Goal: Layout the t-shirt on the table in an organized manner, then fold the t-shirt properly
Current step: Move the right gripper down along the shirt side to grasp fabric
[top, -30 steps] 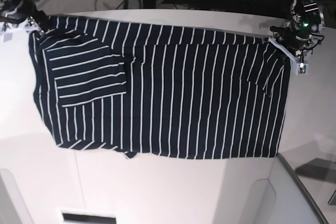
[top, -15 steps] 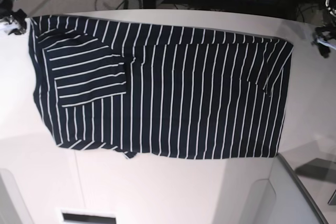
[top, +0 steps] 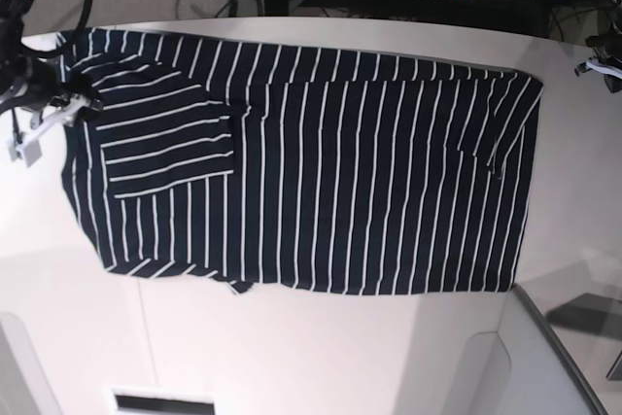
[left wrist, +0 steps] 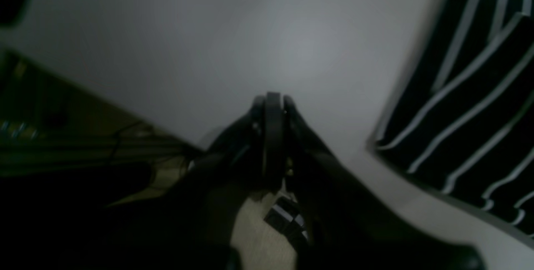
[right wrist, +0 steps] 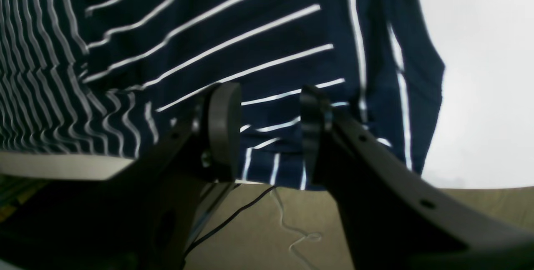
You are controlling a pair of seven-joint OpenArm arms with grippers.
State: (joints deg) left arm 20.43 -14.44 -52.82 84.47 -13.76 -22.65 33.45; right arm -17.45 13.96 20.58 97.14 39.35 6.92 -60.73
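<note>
— Starting at the near edge, what lies there?

— Bare table (top: 292,357), white, with a thin dark seam. Just beyond it the t-shirt (top: 321,172) is spread flat, dark navy with thin white stripes, its long side running across the base view. A sleeve is folded in over the body at that view's left, and a smaller flap is turned in near the right end.

— And the right gripper (top: 60,104)?

— It sits at the shirt's left end in the base view, over the upper left corner. Its wrist camera shows the right gripper (right wrist: 267,111) with jaws spread apart; striped cloth and the shirt's edge lie below and between them, but nothing is pinched. Whether the tips touch the cloth I cannot tell.

— The left gripper?

— Farther back, at the right border of the base view, only a bit of it shows. In its wrist view the left gripper (left wrist: 273,107) has its jaws pressed together with nothing between them, over bare tabletop (left wrist: 250,32). The shirt's corner (left wrist: 471,107) lies off to the side, apart from the tips.
</note>
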